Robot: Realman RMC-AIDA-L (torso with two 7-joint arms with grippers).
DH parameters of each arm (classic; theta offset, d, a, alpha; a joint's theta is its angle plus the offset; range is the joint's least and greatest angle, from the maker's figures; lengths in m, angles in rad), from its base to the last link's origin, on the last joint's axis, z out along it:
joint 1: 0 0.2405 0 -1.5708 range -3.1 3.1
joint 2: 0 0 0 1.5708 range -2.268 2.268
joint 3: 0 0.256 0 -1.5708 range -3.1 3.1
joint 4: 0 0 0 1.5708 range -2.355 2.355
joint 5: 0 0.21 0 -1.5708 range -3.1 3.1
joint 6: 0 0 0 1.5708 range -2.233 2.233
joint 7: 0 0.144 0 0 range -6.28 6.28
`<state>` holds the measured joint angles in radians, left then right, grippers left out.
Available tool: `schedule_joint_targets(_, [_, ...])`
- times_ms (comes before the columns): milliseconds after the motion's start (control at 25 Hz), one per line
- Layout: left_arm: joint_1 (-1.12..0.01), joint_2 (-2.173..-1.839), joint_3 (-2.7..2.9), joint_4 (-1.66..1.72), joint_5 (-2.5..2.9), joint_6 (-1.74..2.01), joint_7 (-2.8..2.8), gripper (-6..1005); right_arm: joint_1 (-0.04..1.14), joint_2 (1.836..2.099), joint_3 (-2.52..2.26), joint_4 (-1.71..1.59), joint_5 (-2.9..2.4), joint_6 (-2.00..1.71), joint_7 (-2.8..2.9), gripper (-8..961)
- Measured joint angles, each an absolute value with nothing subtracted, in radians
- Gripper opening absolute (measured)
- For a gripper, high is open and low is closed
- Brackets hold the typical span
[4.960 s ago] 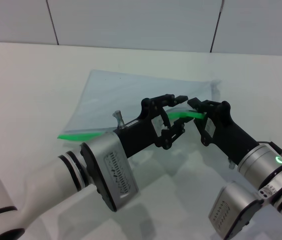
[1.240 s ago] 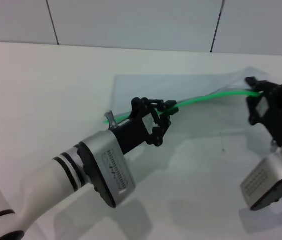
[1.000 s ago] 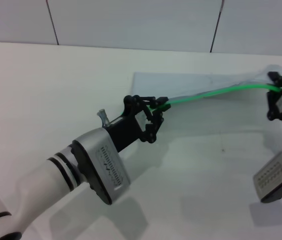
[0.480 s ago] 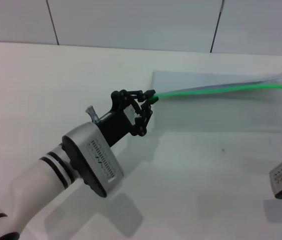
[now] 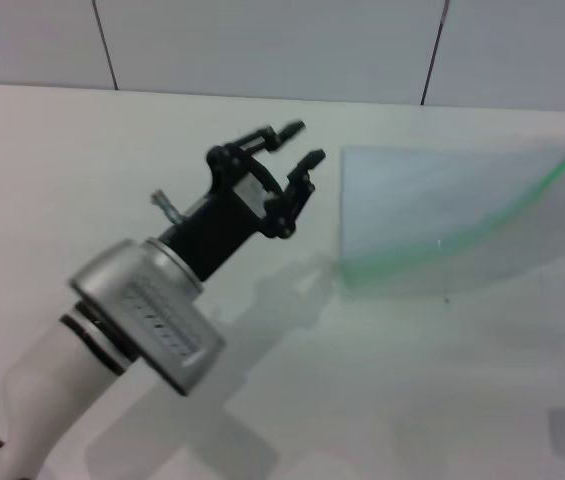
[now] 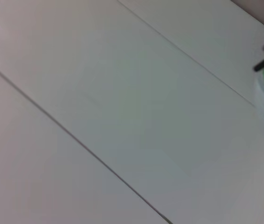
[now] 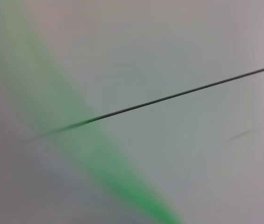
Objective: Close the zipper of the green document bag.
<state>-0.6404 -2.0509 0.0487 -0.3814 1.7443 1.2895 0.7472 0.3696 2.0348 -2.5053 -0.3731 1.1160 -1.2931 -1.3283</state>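
Our left hand (image 5: 294, 150), fingers spread and empty at frame centre, sits just left of the green document bag (image 5: 432, 215), whose zipper (image 5: 552, 180) climbs toward the upper-right edge.

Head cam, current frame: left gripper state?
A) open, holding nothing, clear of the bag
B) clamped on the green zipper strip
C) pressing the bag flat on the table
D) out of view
A: the left gripper has its fingers spread with nothing between them, and it sits apart from the green document bag, whose zipper edge lies beyond it toward the robot's right.
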Motion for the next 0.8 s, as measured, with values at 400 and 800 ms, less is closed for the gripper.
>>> schedule_joint_targets(400, [-0.585, -2.045, 0.048, -0.337, 1.646, 1.566, 0.419, 433, 0.347, 2.033, -2.554, -0.372, 1.11, -1.551, -0.92, 454])
schedule_joint_targets(800, [-0.544, -2.04, 0.047, -0.227, 1.485, 1.668, -0.072, 679, 0.361, 2.025, -2.581, -0.292, 1.099, -1.689, -0.132, 695])
